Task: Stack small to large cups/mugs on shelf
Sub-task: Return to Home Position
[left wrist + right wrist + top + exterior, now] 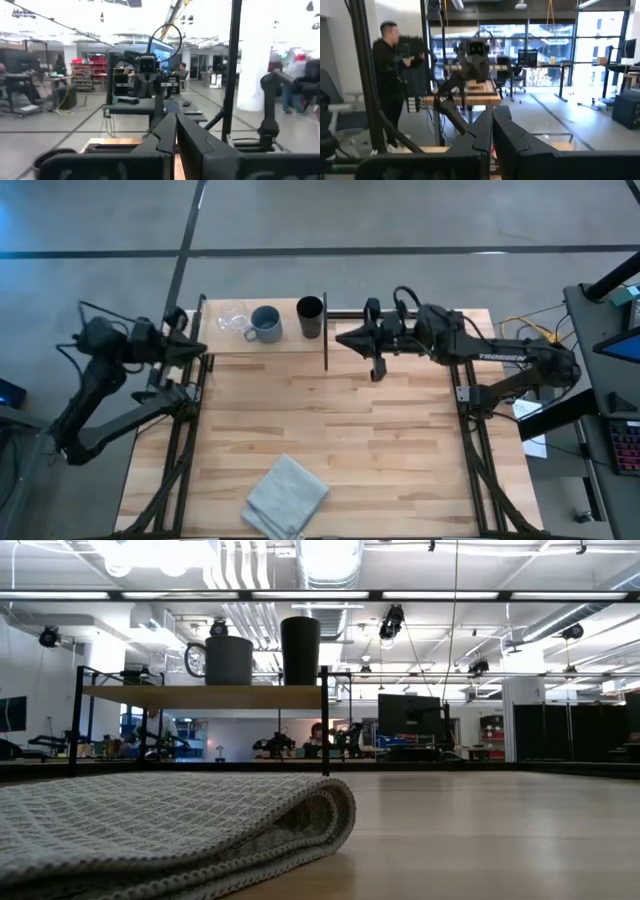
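Cups: the glass cup (pixel 232 317), the blue mug (pixel 265 323) and the black cup (pixel 310 317) stand upright in one row on the shelf (pixel 225 346). The glass is nearest the left arm, the black cup nearest the right arm, and each stands just beside the next (smallest to tallest, as far as I can judge from above).
Shelf: it sits along the far edge of the tabletop (pixel 400 440), raised on thin black uprights. From table height the blue mug (pixel 229 660) and black cup (pixel 300 650) show side by side on top of it.
Right claw: the right claw (pixel 340 337) has its fingers (pixel 480 140) pressed together on nothing. It hovers just outside the shelf's right-end upright, pointing along the board.
Left claw: the left claw (pixel 196 350) also has its fingers (pixel 162 140) together and is empty. It sits at the shelf's other end, by the tabletop's left edge, near the glass cup.
Relation that matters: the row of cups runs along the shelf's long axis, and the right claw lies on that same line, with the black cup directly ahead of it beyond the upright. The right arm is the nearer one to that cup.
Stage: I'd say the placing is done and only the arms' retreat remains.
Next move: it likely calls for backing the right claw straight away from the shelf end, not sweeping it sideways past the upright.
Cloth: the cloth (pixel 287 495) lies folded at the near edge, well apart from everything.
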Robot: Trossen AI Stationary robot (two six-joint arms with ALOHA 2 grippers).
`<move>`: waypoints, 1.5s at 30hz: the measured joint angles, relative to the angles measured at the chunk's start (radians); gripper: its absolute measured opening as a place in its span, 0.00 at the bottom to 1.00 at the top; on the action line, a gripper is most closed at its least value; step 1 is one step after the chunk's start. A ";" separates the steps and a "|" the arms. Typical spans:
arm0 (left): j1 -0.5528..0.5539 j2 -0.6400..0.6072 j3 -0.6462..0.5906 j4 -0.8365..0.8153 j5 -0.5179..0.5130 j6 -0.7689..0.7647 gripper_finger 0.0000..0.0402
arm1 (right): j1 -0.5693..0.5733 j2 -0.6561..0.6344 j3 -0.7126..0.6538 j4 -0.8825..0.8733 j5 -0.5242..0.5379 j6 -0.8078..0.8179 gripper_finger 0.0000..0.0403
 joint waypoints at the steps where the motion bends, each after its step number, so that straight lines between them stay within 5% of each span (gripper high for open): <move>1: 0.000 -0.019 -0.031 0.037 0.000 -0.030 0.00 | 0.000 -0.010 -0.040 0.058 0.000 0.019 0.02; 6: -0.001 -0.079 -0.169 0.360 -0.026 -0.310 0.00 | -0.028 -0.040 -0.174 0.258 -0.005 0.092 0.02; 10: -0.001 -0.085 -0.244 0.531 -0.159 -0.334 0.00 | -0.052 -0.043 -0.206 0.257 -0.008 0.142 0.02; 19: -0.001 0.022 -0.268 0.530 -0.339 -0.228 0.00 | -0.076 -0.045 -0.206 0.257 -0.009 0.142 0.02; 28: -0.017 0.125 -0.268 0.535 -0.404 -0.159 0.00 | -0.091 -0.045 -0.203 0.240 -0.012 0.142 0.02; 45: -0.273 0.243 -0.260 0.655 -0.516 -0.099 0.00 | -0.111 -0.038 -0.202 0.236 -0.016 0.142 0.02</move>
